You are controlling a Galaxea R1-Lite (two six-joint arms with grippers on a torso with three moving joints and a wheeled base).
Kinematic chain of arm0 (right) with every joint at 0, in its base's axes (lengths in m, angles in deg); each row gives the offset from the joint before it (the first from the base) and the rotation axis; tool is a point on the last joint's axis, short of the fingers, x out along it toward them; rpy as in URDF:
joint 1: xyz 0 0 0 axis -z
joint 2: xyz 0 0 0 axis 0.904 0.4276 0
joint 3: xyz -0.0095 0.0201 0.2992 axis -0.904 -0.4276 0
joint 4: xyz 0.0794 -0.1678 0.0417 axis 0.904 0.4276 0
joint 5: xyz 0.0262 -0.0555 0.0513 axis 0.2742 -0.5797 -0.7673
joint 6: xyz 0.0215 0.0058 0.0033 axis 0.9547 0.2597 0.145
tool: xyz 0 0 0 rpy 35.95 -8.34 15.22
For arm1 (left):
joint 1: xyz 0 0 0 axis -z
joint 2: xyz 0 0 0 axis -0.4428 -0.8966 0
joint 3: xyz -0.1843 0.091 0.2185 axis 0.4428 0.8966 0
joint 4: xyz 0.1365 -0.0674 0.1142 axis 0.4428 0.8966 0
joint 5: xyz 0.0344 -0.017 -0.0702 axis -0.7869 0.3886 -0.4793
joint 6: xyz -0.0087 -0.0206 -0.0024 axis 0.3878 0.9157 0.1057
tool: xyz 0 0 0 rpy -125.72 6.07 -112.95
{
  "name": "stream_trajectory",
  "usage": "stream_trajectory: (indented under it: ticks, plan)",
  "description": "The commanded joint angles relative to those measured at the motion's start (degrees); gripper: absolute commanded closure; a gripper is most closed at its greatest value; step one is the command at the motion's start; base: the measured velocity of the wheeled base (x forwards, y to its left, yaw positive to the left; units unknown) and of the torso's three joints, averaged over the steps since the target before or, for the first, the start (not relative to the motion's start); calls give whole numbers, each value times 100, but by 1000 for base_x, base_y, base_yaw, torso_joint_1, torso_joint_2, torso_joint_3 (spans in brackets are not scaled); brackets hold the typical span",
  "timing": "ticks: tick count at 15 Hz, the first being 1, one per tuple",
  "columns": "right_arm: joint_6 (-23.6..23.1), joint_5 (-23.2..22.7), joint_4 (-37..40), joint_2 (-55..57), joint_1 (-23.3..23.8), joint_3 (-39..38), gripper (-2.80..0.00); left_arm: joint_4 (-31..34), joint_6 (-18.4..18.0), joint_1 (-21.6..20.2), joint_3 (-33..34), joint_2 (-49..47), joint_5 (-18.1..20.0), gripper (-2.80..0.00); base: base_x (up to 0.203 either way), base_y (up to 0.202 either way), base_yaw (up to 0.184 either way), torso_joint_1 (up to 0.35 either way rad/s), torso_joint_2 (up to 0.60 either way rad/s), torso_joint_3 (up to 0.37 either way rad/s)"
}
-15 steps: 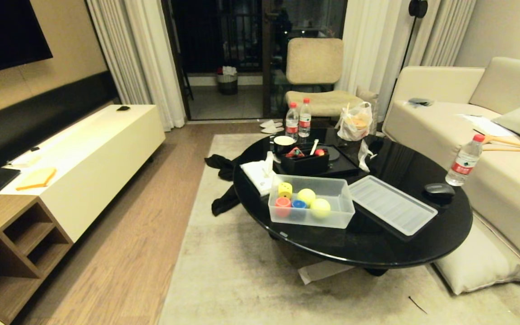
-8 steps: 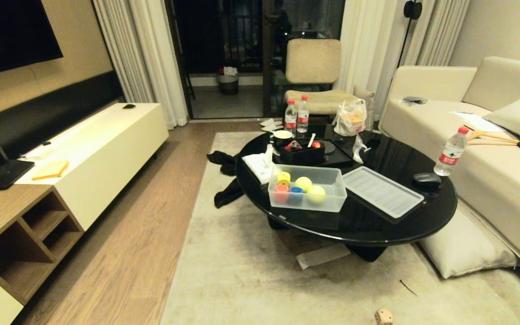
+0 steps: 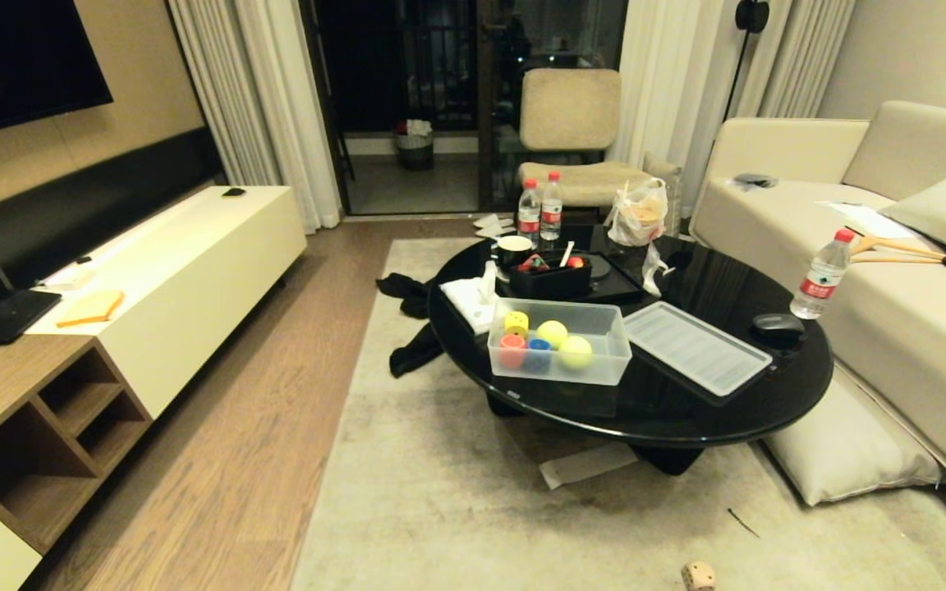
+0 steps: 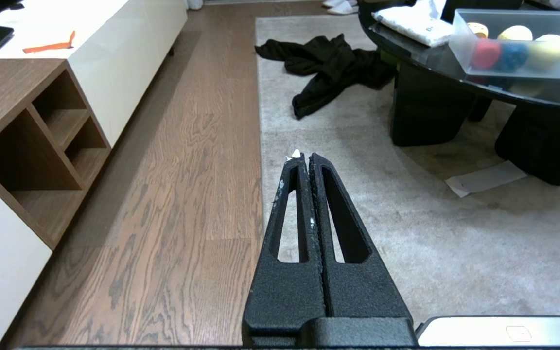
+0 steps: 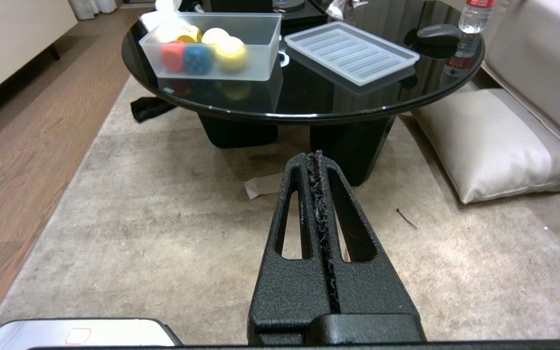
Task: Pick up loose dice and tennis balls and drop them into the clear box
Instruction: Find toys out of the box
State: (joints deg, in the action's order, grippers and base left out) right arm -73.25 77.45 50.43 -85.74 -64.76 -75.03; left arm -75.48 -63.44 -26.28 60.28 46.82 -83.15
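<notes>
The clear box (image 3: 562, 374) stands open on the round black table (image 3: 686, 410). Inside it lie two tennis balls (image 3: 553, 332) (image 3: 576, 351) and a yellow die (image 3: 516, 322), a red die (image 3: 512, 350) and a blue die (image 3: 539, 355). A cream die (image 3: 697, 575) lies loose on the rug near the head view's bottom edge. Neither gripper appears in the head view. My left gripper (image 4: 304, 158) hangs shut and empty over the rug's edge, the box (image 4: 528, 68) far ahead of it. My right gripper (image 5: 315, 156) is shut and empty above the rug before the table.
The box's ribbed lid (image 3: 696, 346) lies beside it on the table, with a black tray (image 3: 551, 283), bottles (image 3: 539, 213) and a mouse (image 3: 777, 327). Dark clothing (image 3: 411, 324) and a paper scrap (image 3: 588, 464) lie on the rug. A sofa (image 3: 892, 271) stands right, a low cabinet (image 3: 153, 279) left.
The whole head view has drawn back from the table, bringing the cream die on the rug into sight; over the last half second it barely shifts. Nothing on the table moved.
</notes>
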Motion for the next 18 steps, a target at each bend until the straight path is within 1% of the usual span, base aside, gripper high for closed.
stream_trajectory:
  ticks: [1, 13, 18]
  plan:
    - [0, 2, -2, 9, -1, 0, 0, -2, 4, 0, 18, -7, -1, 0, 0, 0, 0, 0, 0, 0]
    - [0, 2, -2, 2, -1, 0, 0, -2, 4, 0, 18, -7, -1, 0, 0, 0, 0, 0, 0, 0]
    - [0, 2, -2, 0, -1, 0, 0, -2, 4, 0, 18, -7, -1, 0, 0, 0, 0, 4, 3, -76]
